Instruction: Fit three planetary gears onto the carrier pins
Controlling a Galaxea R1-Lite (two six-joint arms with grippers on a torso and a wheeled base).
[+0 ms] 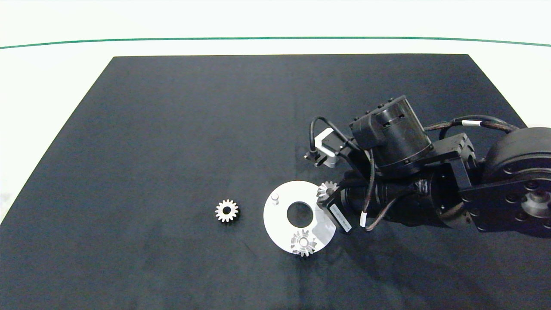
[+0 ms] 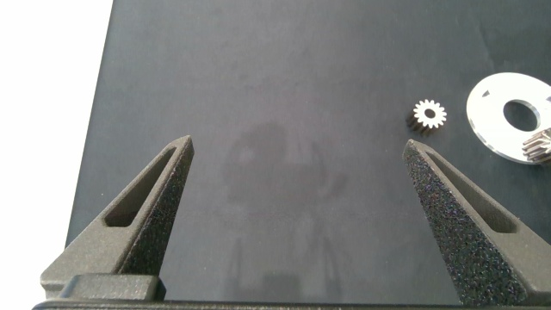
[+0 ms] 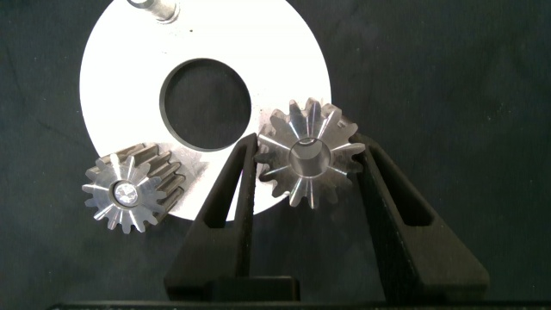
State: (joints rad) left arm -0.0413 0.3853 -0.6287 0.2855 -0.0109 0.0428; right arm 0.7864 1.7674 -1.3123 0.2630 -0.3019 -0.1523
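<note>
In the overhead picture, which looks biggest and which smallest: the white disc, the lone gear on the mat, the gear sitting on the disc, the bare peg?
1. White disc, by far the largest.
2. Gear on the disc, which looks slightly larger than the lone gear; too close to rank firmly.
3. Bare peg, the smallest.

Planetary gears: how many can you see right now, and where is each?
3. One gear sits on a pin at the white disc's near edge, one is between the right gripper's fingers over the disc, one lies loose on the mat.
</note>
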